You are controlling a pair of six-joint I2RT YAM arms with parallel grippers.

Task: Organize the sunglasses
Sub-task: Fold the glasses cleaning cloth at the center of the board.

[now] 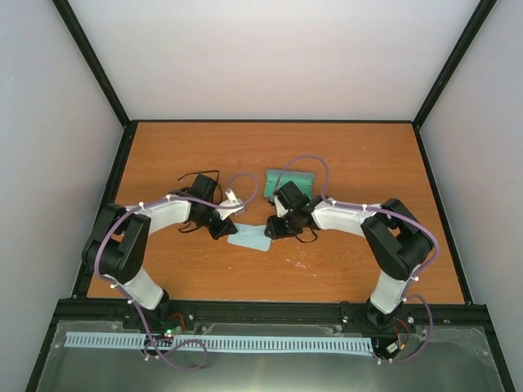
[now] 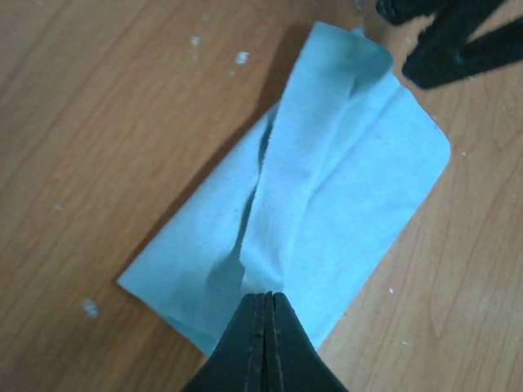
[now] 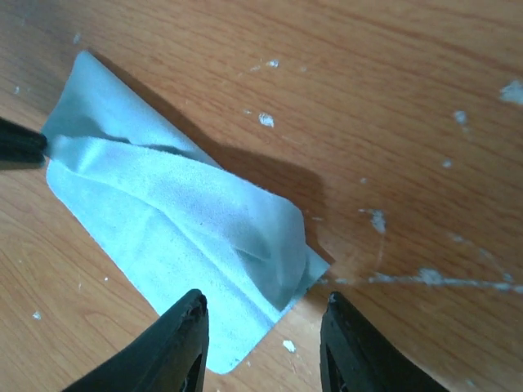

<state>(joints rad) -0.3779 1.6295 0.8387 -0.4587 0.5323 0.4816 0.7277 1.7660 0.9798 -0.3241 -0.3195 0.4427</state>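
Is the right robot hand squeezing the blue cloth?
No, the right gripper is open, its fingers apart around one end of the cloth.

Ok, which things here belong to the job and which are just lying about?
Job: cloth, pinched by left gripper; case; right gripper, open at the cloth's other end. Sunglasses not clearly visible.
Lying about: white specks on table.

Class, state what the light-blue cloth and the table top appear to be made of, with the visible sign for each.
The cloth: soft matte fabric, probably microfibre; it folds and creases and shows a fine nap. The table top: wood or wood-look laminate, cannot tell which; orange-brown grain lines, smooth low sheen, white flecks.
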